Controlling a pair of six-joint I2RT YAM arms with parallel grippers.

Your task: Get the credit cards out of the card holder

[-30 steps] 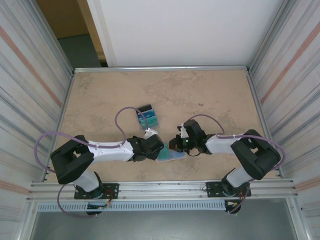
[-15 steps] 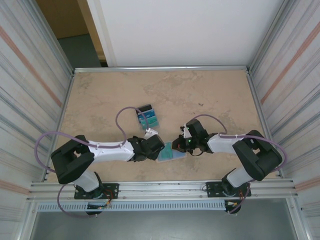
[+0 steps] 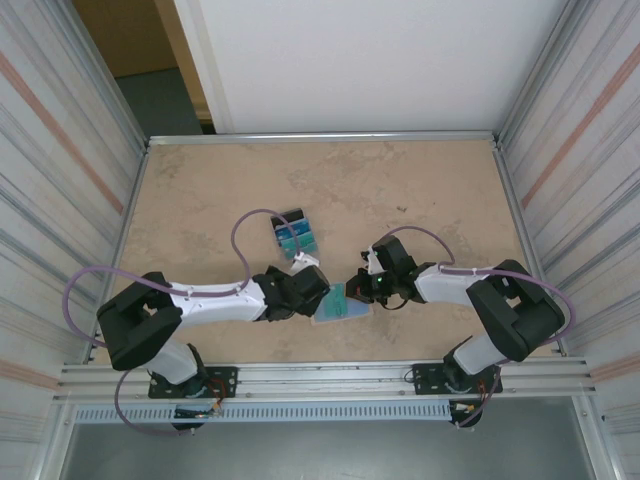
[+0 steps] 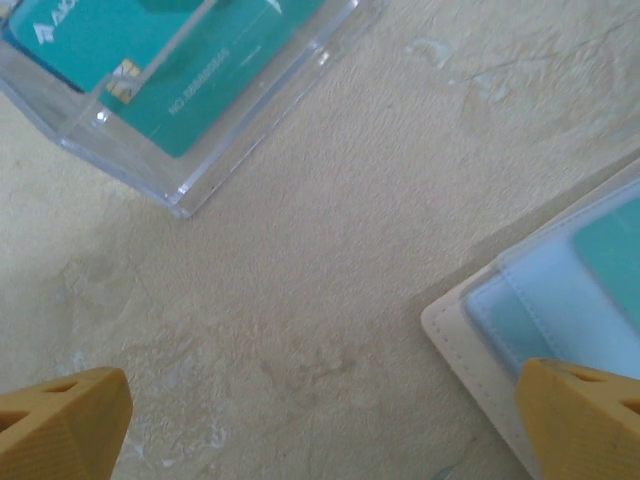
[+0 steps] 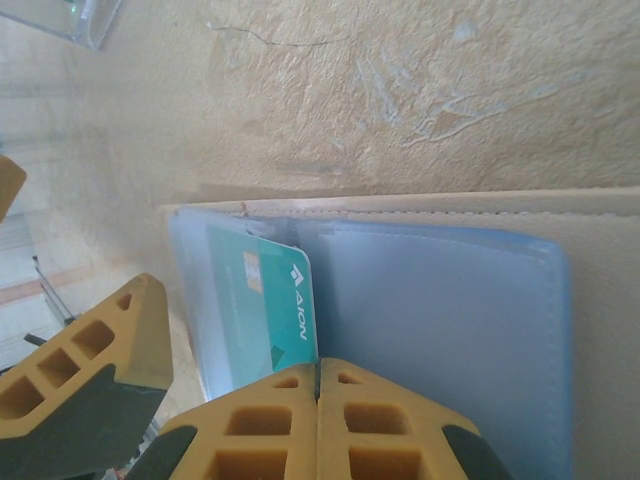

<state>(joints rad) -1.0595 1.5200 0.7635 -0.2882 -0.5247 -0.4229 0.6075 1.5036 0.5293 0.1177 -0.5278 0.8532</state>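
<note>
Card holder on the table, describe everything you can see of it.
The tan-beige folding card holder lies open and flat on the beige table, with a stitched rim around light-blue translucent sleeves. One teal card sits in a sleeve. The right end effector, shut, sits over one edge beside that card; whether it pinches anything is unclear.

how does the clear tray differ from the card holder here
The clear tray is see-through plastic; the card holder is tan outside with light-blue pockets. The tray holds several cards; the holder shows one teal card. In the top view the tray sits farther from the arm bases and the holder lies nearer them. Both rest on the table and carry teal cards.
</note>
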